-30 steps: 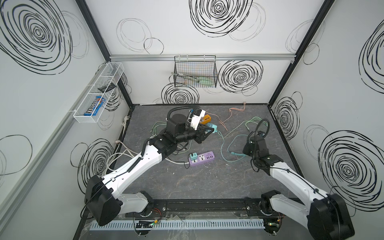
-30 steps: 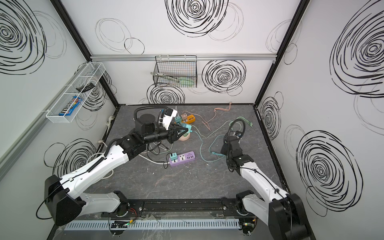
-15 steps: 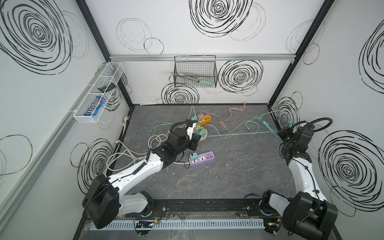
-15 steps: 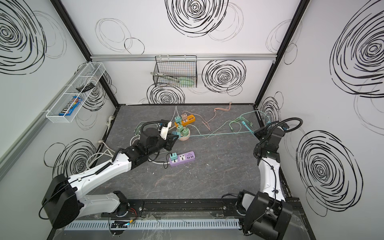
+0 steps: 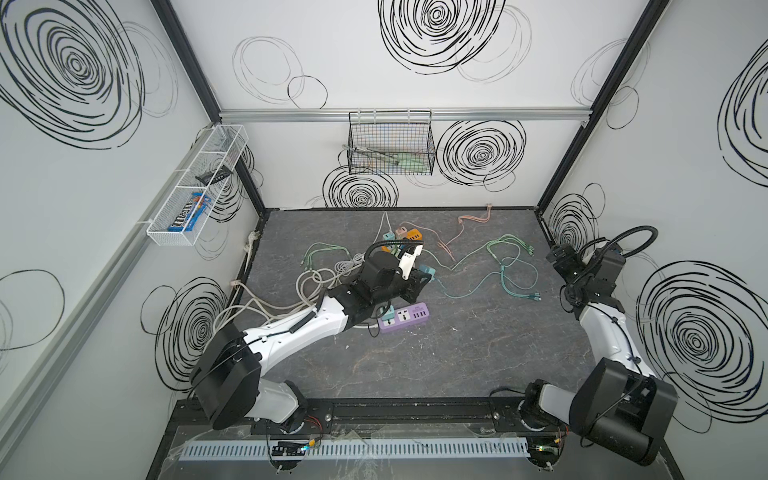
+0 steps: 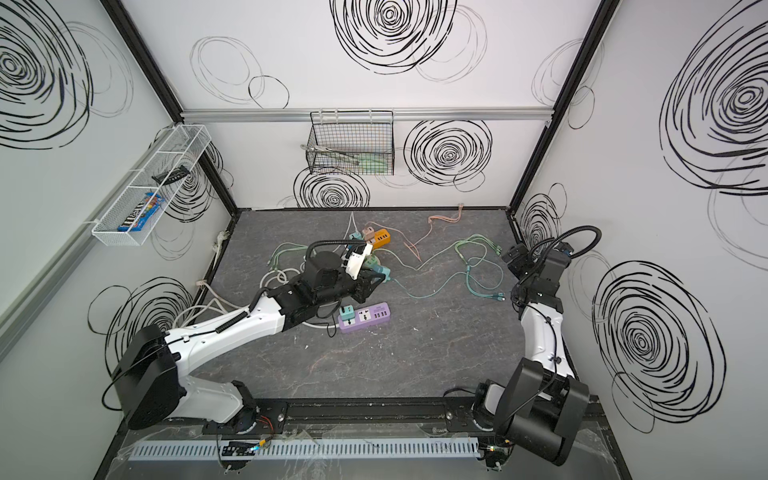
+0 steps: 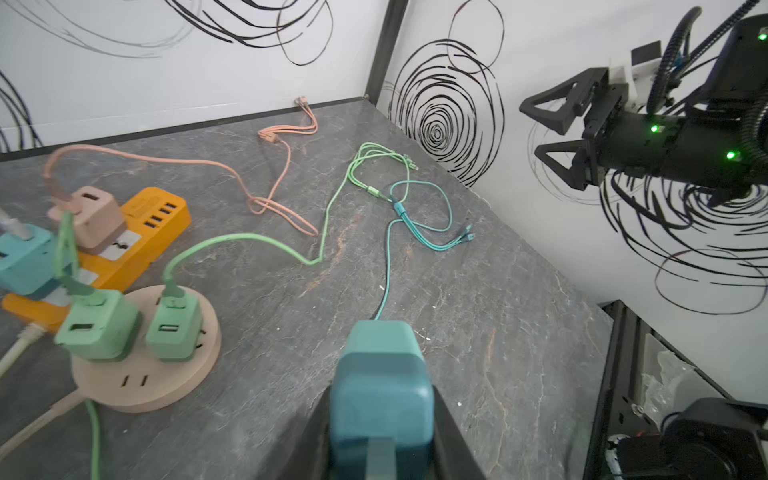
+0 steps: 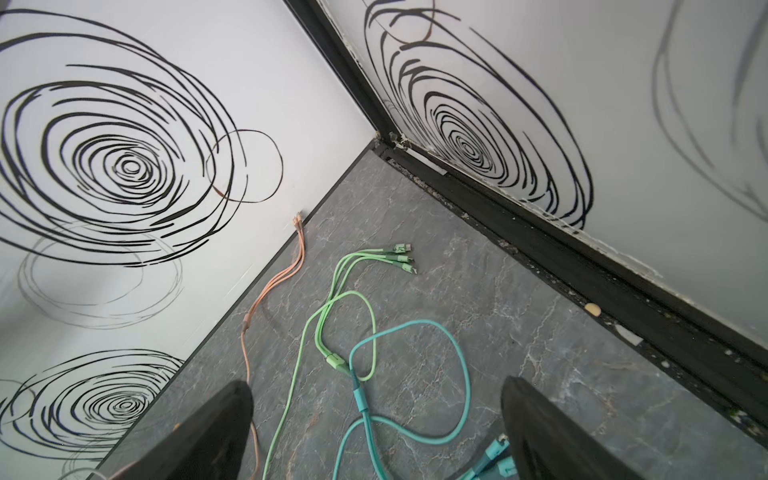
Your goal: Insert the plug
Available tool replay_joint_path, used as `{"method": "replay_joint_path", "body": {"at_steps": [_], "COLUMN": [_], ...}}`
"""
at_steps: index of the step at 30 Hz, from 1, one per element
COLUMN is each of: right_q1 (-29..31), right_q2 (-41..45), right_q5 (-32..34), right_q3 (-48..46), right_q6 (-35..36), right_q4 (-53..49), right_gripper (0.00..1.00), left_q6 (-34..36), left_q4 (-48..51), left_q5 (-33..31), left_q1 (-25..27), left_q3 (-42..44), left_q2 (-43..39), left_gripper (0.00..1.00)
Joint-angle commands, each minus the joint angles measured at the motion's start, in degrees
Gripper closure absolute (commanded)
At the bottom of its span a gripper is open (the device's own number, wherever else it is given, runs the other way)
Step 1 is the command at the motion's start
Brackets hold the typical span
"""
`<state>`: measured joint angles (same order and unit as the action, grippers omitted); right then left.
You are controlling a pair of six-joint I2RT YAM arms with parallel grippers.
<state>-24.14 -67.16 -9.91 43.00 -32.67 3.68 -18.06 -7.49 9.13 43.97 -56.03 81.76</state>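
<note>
The right gripper (image 7: 536, 129) has dropped the cable (image 8: 359, 397) and gapes wide, freeing the plug (image 7: 380, 374) clamped in the left gripper (image 5: 415, 286).

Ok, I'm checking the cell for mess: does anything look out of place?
The green cable and teal cable sprawl loose on the table, looping over each other. The teal plug is in the left claw, in no socket.

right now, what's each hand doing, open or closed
left hand: closed on the teal plug adapter
right hand: open, holding nothing
</note>
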Motion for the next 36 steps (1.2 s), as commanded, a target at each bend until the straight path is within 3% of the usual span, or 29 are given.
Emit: {"method": "replay_joint_path", "body": {"at_steps": [1,5,8,13,23,27,30,36], "right_q1": [2.2,7.0,11.1,14.5,23.6,29.4,33.2,35.8], "right_q2": [1.8,1.9,2.5,8.5,17.8,16.4,14.1,8.6], "right_q5": [-4.5,-13.5,-22.3,-36.4,-45.4,-46.8,-44.2,-43.0], "right_q3": [-1.4,-2.2,-2.4,-7.3,-7.8,-6.6,-5.5,-4.6], "right_q6": [2.2,2.0,-0.8,-6.2,-8.1,-9.7,-10.9,-16.1], "right_q4": [-2.0,-4.2,-5.1,7.1,16.7,19.2,18.6,24.2], "right_gripper": [0.03,0.03,0.03,0.02,0.00,0.03,0.06,0.14], "left_q6": [-1.9,-6.1,-14.8,-27.4,-36.5,-41.1,-40.3,-40.1], "left_q4": [-4.9,-8.7,-14.5,-23.3,-33.4,-38.8,-38.9,-39.5], "left_q5": [3.8,9.2,12.6,12.8,14.8,15.9,15.6,17.2], "left_q1": [-0.2,-1.4,-2.9,-4.0,-4.2,-4.2,-3.6,-3.1], "left_q3": [-2.9,-2.1,-0.5,1.8,0.7,0.9,0.2,0.4], "left_q2": [0.3,0.4,0.5,0.9,3.6,4.7,4.9,5.3], "left_gripper": [1.00,1.00,1.00,1.00,1.00,1.00,1.00,1.00]}}
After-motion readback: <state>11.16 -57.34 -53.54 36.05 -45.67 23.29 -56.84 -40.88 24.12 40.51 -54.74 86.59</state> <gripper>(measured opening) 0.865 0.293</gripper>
